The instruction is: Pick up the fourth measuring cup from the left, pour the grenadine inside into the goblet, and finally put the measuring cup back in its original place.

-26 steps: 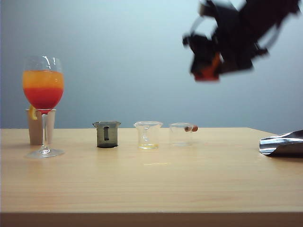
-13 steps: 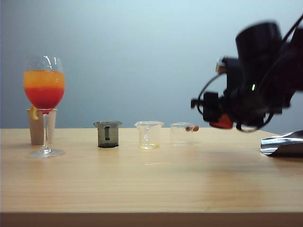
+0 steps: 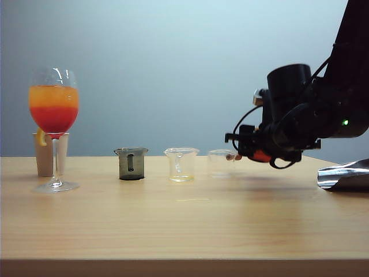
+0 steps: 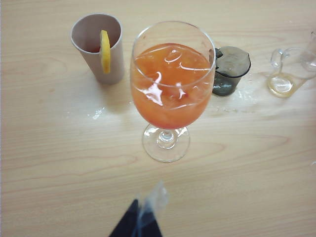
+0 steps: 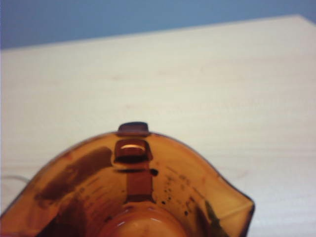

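Now the right gripper point(image 3: 245, 151) hangs low over the right part of the table point(image 3: 184, 219), just beside the clear cup point(image 3: 220, 163) that ends the row. It has the red-brown measuring cup point(image 5: 133, 192) in its grasp: in the right wrist view that cup fills the lower half of the picture, seen from above, with its flared rim, a pour spout at one side and dark red smears on the inner wall. In the exterior view only a small orange-red patch of it shows under the black gripper body. The jaws stand partly apart around the cup, and their tips cannot be seen.

At the left end of the table stands the goblet point(image 3: 53, 115), upright on its foot, with an orange layer on top and a red layer point(image 3: 53, 120) of grenadine below. Just behind its stem is a beige cup point(image 3: 45, 154) with a lemon slice point(image 4: 105, 51) hung on its rim. To the right follow a smoky grey cup point(image 3: 131, 164), then a clear cup with a little yellow liquid point(image 3: 181, 165) at the bottom, then the last clear cup. A crumpled silver foil piece point(image 3: 344, 175) lies at the table's right edge.

The left gripper point(image 4: 140, 219) shows only as a dark tip at the edge of the left wrist view, hovering above the table near the goblet's foot; it is closed and empty.
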Controlling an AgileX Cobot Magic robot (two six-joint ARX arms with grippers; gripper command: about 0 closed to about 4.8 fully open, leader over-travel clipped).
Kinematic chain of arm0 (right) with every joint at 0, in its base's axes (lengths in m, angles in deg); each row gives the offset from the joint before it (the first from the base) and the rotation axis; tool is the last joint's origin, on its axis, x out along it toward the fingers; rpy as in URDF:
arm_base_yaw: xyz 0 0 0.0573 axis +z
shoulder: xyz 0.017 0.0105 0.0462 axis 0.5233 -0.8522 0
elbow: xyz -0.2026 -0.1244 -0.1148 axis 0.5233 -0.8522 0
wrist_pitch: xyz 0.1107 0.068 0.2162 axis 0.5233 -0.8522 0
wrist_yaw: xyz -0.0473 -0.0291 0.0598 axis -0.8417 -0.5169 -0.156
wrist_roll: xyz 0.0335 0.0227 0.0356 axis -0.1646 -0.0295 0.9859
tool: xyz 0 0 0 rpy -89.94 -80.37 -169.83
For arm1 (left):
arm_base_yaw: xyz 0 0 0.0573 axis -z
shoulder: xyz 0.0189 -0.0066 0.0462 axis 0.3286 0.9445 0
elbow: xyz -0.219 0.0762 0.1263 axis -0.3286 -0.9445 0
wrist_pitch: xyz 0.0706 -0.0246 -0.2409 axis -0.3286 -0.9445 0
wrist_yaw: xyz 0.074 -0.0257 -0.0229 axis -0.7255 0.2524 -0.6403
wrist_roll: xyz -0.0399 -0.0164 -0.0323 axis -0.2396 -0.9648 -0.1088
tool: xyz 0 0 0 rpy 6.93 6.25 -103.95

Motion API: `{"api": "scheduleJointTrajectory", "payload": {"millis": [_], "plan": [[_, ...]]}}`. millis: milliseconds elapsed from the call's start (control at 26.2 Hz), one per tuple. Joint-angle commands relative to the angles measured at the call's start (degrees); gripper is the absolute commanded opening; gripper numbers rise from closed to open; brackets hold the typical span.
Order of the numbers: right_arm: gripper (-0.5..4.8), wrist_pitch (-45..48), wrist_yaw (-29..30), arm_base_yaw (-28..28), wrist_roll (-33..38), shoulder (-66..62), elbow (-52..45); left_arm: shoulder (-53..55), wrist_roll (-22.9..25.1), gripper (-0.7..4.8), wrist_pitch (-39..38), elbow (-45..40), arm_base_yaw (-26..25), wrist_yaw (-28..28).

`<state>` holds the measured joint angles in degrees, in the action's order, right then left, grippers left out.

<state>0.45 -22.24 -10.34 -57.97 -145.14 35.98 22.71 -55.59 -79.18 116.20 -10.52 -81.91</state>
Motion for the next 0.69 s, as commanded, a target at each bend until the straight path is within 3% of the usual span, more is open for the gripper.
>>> {"api": "scheduleJointTrajectory", "payload": {"millis": [38, 267, 534, 572, 611, 649, 687], "plan": [[1.11, -1.55, -0.35, -0.42, -0.11, -0.77, 1.01, -0.13, -0.20, -0.02, 0.50, 0.20, -0.11, 0.09], [1.11, -6.29, -0.42, -1.11, -0.11, -1.53, 1.01, -0.13, -0.20, -0.02, 0.50, 0.20, -0.11, 0.09], [1.29, -5.55, -0.37, -1.11, -0.09, -2.47, 1.11, -0.13, -0.20, -0.02, 0.50, 0.20, -0.11, 0.11], [1.60, -5.35, -0.39, -1.11, -0.11, -2.47, 1.11, -0.13, -0.20, -0.02, 0.50, 0.20, -0.11, 0.09], [2.36, -5.29, -0.42, -1.14, -0.11, -2.45, 1.11, -0.13, -0.20, -0.02, 0.50, 0.20, -0.11, 0.09], [3.59, -5.16, -0.39, -1.16, -0.07, -2.43, 1.11, -0.13, -0.20, -0.03, 0.50, 0.20, -0.11, 0.09], [4.36, -4.61, -0.39, -1.16, -0.04, -2.43, 1.11, -0.13, -0.20, -0.02, 0.50, 0.20, -0.11, 0.09]]}}
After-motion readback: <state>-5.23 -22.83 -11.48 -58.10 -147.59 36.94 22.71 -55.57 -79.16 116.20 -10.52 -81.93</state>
